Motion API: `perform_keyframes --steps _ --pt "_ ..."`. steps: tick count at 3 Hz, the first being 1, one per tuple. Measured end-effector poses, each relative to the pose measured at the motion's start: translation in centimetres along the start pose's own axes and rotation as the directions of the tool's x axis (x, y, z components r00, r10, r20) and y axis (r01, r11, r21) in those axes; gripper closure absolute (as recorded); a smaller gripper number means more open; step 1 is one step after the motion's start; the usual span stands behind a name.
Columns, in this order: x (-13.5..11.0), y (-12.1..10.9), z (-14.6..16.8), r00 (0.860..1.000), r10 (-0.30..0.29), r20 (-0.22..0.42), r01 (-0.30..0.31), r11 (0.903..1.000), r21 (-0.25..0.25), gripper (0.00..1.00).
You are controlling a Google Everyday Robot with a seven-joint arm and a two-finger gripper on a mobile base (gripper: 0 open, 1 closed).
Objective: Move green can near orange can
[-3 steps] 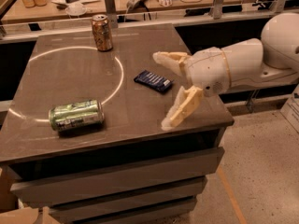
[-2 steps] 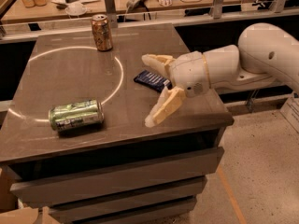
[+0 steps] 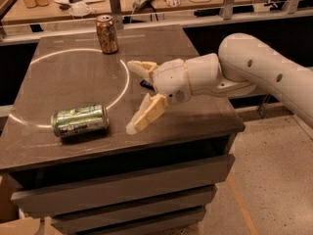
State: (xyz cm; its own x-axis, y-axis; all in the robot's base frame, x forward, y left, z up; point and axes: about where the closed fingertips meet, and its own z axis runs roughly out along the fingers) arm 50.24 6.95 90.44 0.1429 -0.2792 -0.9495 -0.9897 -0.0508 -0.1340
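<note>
Green can lies on side, left of hand; fingers spread wide, not touching can.

Free dark tabletop between the lying light green metal can and the cream two-finger gripper, splayed wide just right of it. Upright orange-brown can stands well behind, open lane to it.

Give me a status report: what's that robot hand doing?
Gripper open, above tabletop, short of green can. Green can on its side, untouched. Orange can upright, far edge. Nothing between gripper and green can.
</note>
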Motion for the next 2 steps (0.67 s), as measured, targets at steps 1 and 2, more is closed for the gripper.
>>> perform_keyframes --steps 1,2 --pt "0.1 -0.3 2.8 1.0 0.011 0.0 -0.011 0.9999 -0.01 0.0" --pt "0.4 0.0 5.4 1.0 0.029 0.004 -0.028 0.9991 -0.032 0.0"
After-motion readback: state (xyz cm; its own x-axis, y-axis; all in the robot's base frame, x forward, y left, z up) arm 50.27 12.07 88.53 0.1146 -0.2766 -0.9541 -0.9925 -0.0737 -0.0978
